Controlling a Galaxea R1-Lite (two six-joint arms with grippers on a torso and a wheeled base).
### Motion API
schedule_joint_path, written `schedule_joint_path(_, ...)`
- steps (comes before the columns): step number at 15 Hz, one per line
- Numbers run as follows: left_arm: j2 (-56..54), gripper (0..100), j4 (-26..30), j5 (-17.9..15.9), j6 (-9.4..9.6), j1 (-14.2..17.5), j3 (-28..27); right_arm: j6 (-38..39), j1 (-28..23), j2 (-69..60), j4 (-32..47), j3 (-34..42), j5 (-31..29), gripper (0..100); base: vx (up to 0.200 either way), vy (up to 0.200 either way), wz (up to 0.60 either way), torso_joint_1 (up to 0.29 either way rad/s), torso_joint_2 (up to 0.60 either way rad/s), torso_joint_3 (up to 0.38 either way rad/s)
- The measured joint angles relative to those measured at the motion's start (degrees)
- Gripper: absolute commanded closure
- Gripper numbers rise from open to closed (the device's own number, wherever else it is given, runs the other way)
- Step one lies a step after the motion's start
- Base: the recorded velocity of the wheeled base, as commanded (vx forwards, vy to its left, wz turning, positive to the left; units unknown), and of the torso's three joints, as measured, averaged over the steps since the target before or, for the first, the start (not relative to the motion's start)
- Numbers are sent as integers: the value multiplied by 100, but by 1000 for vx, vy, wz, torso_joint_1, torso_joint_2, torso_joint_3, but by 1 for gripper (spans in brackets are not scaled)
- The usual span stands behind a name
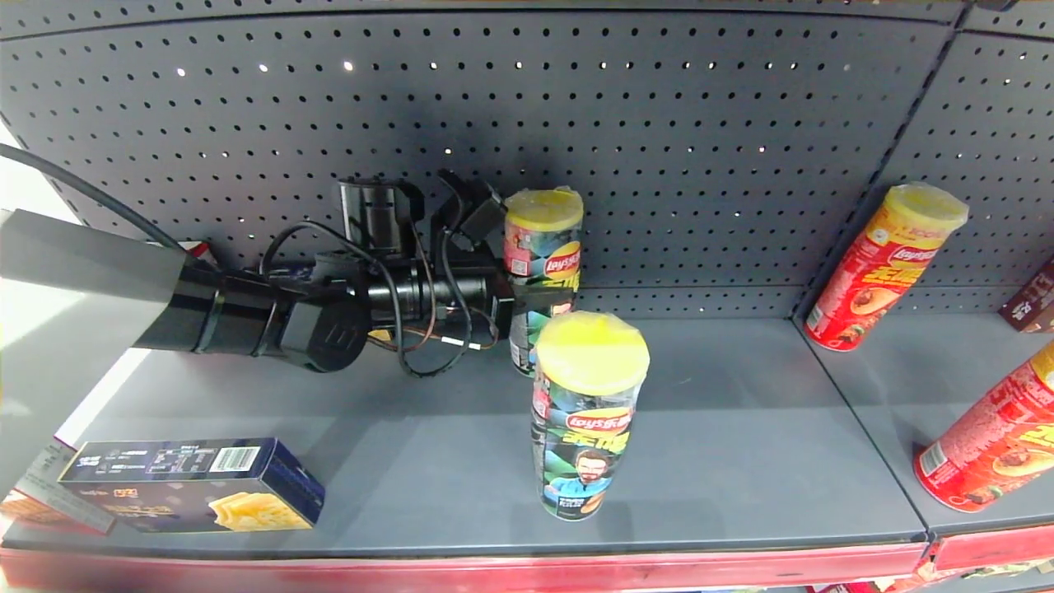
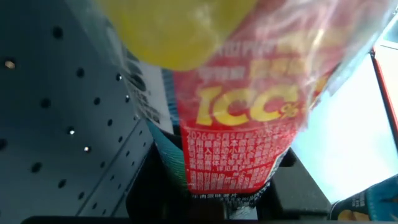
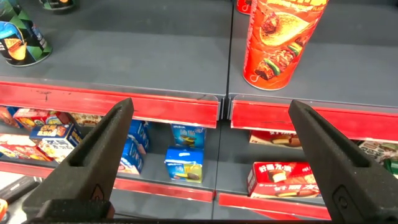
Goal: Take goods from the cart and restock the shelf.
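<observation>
- Shelf (image 1: 741, 445): grey board with a red front rail, and a perforated back panel (image 1: 659, 123) behind it. This was the bay in front of you.
- Left arm (image 1: 247, 317): you had it reaching in from the shelf's left side, level above the board and close to the back panel.
- Right gripper (image 3: 211, 104): your jaws stood wide apart with nothing between them. They faced the red front rail (image 3: 155, 106), with lower shelves of boxed goods (image 3: 186, 162) beyond.
- Red cans, two: these stood in the next bay to your right, one at the back (image 1: 885, 268) and one near the front edge (image 1: 988, 445).
- Held can (image 1: 543, 239): yellow lid, upright, near the back panel. It was behind and a little left of the front can, which hid the right part of its base.
- Left gripper (image 1: 535, 301): you had it closed around the held can's middle. The left wrist view showed the can's label (image 2: 236, 143) between the dark fingers.
- Front can (image 1: 586, 420): same kind, upright, free-standing mid-shelf toward the front edge.
- Blue box (image 1: 198, 486): lay flat at the shelf's front left corner, well apart from both cans.
</observation>
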Motion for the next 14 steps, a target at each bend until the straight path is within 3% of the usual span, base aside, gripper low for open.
schedule_joint_path(6,129,100,-55,-2,4,-1,34,6,0,0,0,0,0,0,0,0,0,0,0,0)
schedule_joint_path(7,135,0,-63,-2,6,-1,43,6,0,2,5,0,0,0,0,0,0,0,0,0)
schedule_joint_path(14,15,0,-295,24,12,72,627,22,0,2,5,0,0,0,0,0,0,0,0,0)
